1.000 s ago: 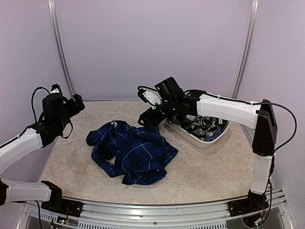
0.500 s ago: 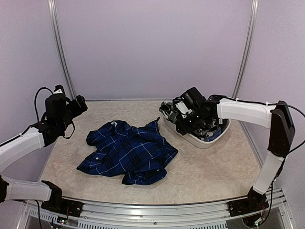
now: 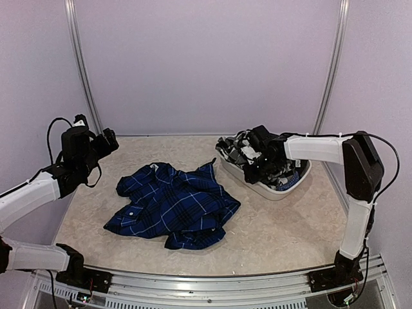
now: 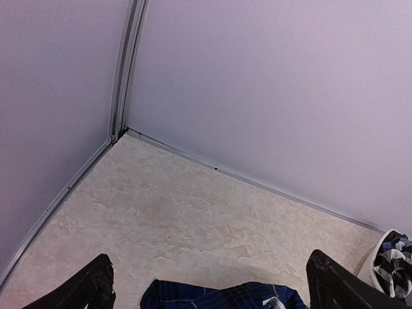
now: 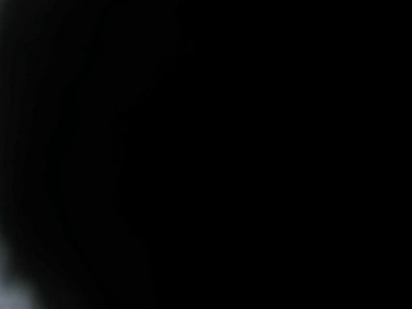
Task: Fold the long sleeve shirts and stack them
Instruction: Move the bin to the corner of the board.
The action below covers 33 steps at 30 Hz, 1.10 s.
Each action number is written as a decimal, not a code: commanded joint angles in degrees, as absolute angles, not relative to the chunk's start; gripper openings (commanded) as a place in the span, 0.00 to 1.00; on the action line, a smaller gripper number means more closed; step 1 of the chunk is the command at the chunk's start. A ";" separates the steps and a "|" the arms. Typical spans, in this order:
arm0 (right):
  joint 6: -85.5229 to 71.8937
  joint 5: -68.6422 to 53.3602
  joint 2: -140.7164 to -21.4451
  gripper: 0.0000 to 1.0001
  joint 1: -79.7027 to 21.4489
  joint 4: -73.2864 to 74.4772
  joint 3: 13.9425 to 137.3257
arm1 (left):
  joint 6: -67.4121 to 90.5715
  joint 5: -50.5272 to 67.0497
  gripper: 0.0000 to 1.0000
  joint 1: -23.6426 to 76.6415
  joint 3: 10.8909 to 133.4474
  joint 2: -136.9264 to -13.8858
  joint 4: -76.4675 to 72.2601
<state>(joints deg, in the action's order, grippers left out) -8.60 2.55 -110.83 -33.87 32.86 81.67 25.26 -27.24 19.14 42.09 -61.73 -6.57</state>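
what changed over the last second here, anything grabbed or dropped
The right end effector left the far edge of the blue shirt, swung right and dipped into the white bin, down among the black-and-white shirt. Whether it has gripped that cloth cannot be told. The blue shirt's near-left corner now lies spread further out. The left end effector stayed raised and open, barely moving.

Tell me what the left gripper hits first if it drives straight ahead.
Likely bare table near the back wall; the blue shirt's far edge lies below the open left gripper's path. Depth is unclear.
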 commanded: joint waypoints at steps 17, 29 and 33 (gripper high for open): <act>-18.84 2.86 -109.37 0.00 -17.82 22.43 80.42 | 26.03 -25.96 0.99 21.79 40.59 -64.36 -9.62; -15.37 0.09 -111.79 0.49 -17.12 20.80 83.64 | 22.22 -22.20 0.99 25.65 44.46 -68.50 -5.29; -13.27 0.09 -105.43 0.87 -20.44 19.48 79.68 | 20.68 -15.10 0.99 27.24 45.00 -70.09 -5.36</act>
